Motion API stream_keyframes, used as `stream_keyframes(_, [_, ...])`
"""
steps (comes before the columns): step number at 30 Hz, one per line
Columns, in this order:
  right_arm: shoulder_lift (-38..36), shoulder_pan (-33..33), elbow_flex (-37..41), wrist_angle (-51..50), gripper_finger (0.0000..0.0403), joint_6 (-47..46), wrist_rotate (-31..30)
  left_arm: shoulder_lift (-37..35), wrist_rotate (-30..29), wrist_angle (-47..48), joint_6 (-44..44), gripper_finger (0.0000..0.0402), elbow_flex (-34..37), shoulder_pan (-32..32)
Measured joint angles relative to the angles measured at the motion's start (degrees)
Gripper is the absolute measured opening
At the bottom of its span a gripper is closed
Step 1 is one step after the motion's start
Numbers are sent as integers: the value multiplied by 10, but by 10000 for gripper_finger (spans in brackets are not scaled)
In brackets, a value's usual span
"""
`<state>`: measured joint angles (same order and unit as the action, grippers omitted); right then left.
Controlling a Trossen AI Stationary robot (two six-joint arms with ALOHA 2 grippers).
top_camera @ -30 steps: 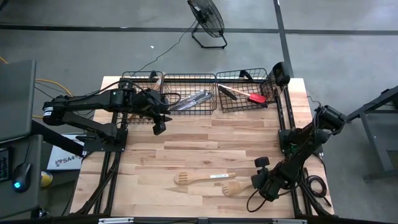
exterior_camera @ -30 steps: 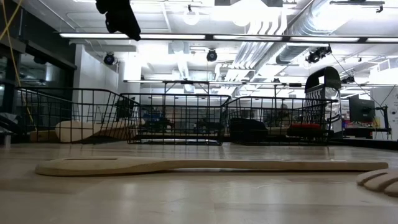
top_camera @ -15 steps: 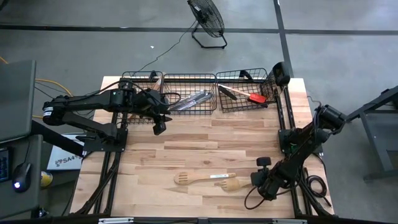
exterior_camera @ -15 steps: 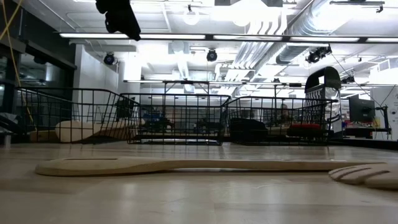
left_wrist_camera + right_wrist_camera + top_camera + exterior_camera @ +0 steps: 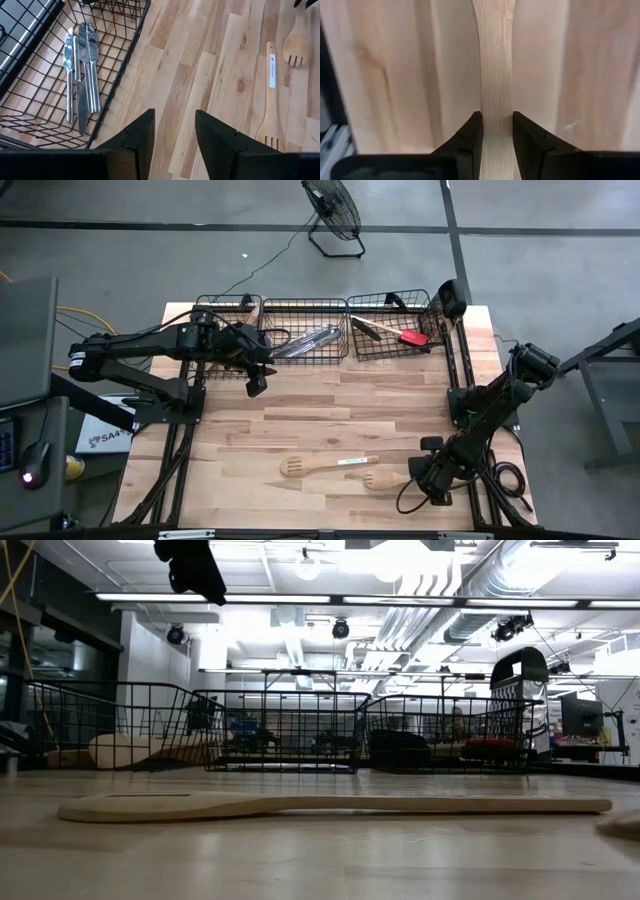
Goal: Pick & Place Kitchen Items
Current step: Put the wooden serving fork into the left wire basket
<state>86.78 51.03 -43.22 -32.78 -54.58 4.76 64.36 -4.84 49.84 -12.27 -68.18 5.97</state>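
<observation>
The right gripper (image 5: 493, 131) closes its fingers on the handle of a wooden fork (image 5: 383, 478) lying at the surface's near-right; lifting toward the baskets (image 5: 305, 330) likely follows. The left gripper (image 5: 256, 385) waits near the baskets, fingers part-open and empty.

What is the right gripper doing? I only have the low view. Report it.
Observer: The right gripper is closed on the handle of the wooden fork, at the front right of the table.
Operator: Now give me the left gripper.
Observer: The left gripper hovers open and empty, just in front of the middle basket, by its left corner.
Operator: Tell me what is in that basket.
Observer: Silver cutlery lies flat on its floor.
</observation>
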Motion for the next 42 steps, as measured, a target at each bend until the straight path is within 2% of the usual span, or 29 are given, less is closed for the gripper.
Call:
stream_keyframes(16, [-4,0,-1,21,76,8,2,0,0,-6,0,138,1,0])
stream_keyframes(22, [-42,0,-2,22,76,9,-20,0,0,-5,0,138,1,0])
stream_keyframes(27, [-99,0,-2,22,76,19,-82,0,0,-5,0,138,1,0])
stream_keyframes(31, [-141,0,-3,25,76,25,-160,0,0,-16,0,138,1,0])
stream_keyframes(36, [-171,-1,-3,27,76,50,-285,3,0,-48,14,138,1,0])
stream_keyframes(42, [-174,-21,-3,43,76,92,-442,17,0,-75,17,138,1,0])
